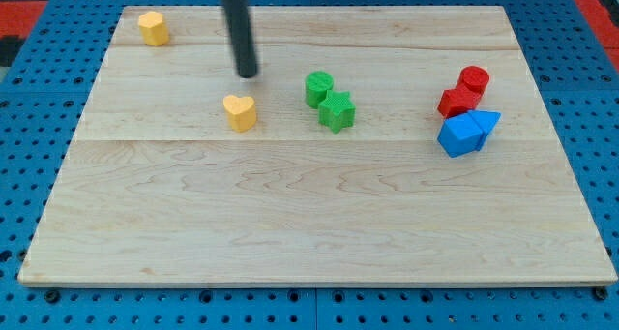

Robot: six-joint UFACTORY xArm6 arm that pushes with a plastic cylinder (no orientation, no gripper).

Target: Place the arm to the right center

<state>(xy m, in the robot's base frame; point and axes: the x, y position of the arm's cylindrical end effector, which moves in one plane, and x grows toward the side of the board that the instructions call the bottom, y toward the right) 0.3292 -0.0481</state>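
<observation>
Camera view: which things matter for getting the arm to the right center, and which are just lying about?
Belongs to the job:
my tip, now left of center, just beyond the yellow heart
wooden board, whose right center is the goal

Just lying about:
yellow block
green cylinder
green star
red cylinder
red block
blue cube
blue triangle

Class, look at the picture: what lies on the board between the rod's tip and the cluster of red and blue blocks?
In the camera view, the green cylinder and green star, touching, lie between my tip and them.
</observation>
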